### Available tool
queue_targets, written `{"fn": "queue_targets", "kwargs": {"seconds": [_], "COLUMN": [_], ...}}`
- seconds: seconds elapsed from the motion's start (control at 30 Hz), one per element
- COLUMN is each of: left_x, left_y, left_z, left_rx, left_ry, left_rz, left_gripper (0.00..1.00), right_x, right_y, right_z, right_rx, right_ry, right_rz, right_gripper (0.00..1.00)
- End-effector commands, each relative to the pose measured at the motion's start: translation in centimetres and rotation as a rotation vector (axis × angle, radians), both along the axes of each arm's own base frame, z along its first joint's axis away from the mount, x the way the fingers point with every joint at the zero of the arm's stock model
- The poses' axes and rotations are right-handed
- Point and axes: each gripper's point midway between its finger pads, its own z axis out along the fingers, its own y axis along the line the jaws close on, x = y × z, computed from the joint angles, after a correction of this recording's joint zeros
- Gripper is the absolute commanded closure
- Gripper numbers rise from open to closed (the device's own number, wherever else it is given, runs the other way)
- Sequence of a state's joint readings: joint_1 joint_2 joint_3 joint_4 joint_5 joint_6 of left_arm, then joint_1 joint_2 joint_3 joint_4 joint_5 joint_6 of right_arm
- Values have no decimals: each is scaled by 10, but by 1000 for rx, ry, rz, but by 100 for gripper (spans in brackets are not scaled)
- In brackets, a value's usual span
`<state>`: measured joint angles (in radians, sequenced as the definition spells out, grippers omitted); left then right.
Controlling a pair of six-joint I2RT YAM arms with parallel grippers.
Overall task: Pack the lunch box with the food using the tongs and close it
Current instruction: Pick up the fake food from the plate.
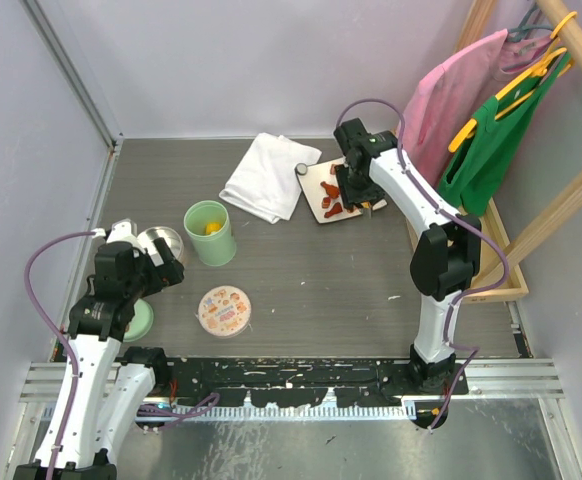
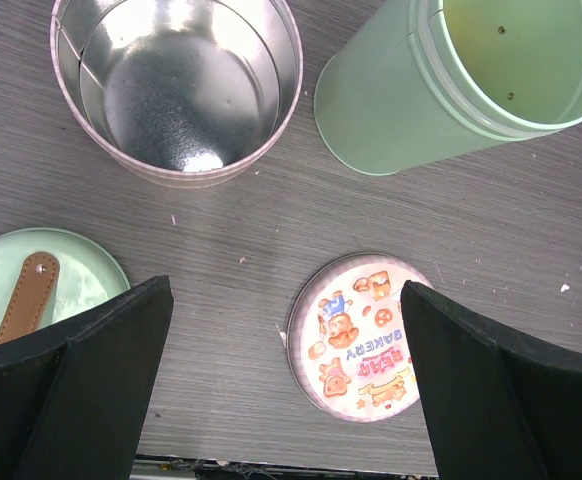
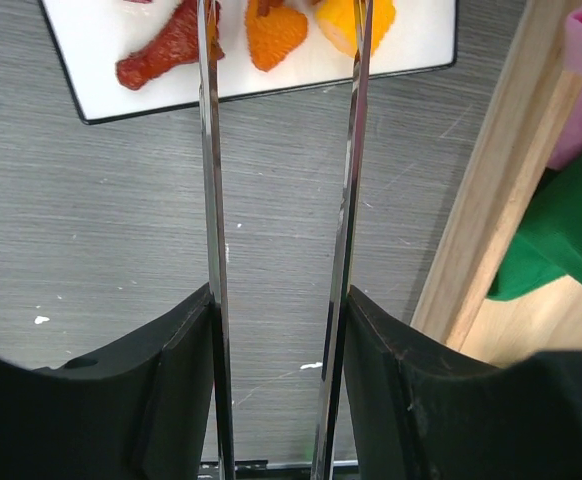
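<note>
The right gripper (image 3: 279,310), partly closed, clamps the long slim grey metal tongs (image 3: 211,180), whose arms reach over the near edge of the white rectangular plate (image 3: 91,60) carrying the orange, red and yellow food pieces (image 3: 276,35). A wooden frame (image 3: 491,200) stands close on the plate's right; a white cloth (image 1: 269,175) lies just beside its left. Well left of the plate, the left gripper (image 2: 283,300) hangs wide open and empty over the tabletop (image 2: 221,220), among a mint-green cylindrical lunch box (image 2: 391,110), a steel tin (image 2: 181,90) and a printed round lid (image 2: 361,335).
</note>
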<state>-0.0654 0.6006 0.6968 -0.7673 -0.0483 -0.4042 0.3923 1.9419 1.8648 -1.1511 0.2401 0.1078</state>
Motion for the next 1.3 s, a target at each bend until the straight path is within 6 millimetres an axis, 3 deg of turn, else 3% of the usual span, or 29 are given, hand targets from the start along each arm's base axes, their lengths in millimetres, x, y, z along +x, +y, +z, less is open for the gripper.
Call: {"fn": "queue_targets", "kwargs": {"seconds": [0.0,0.17,0.27,0.57,0.83,1.13,1.27], "left_x": [9,9,9,9,9,9,9], "left_y": [-2,-3,-2,-1,-1,0,-1], "left_z": [13,13,13,13,13,14,14], "left_rx": [-7,-10,-8,-5,-3,-3,-3], "left_ry": [-57,-53,-55,-58,-57,-59,-58], "left_rz": [-5,-8,-7,-1,1,2,2], "left_gripper": [2,2,2,2,2,2,2], "right_x": [9,26,30,33,29,28,30], "right_y": [16,27,37,23,28,33,29], "right_z": [15,23,16,-6,-26,-29,-43], "right_rx": [91,144,183,131,155,178,149], "right_ry": [-64,-91,-78,-52,4,14,31], "right_rz": [32,36,47,18,32,49,34], "right_gripper": [47,47,48,50,53,52,52]}}
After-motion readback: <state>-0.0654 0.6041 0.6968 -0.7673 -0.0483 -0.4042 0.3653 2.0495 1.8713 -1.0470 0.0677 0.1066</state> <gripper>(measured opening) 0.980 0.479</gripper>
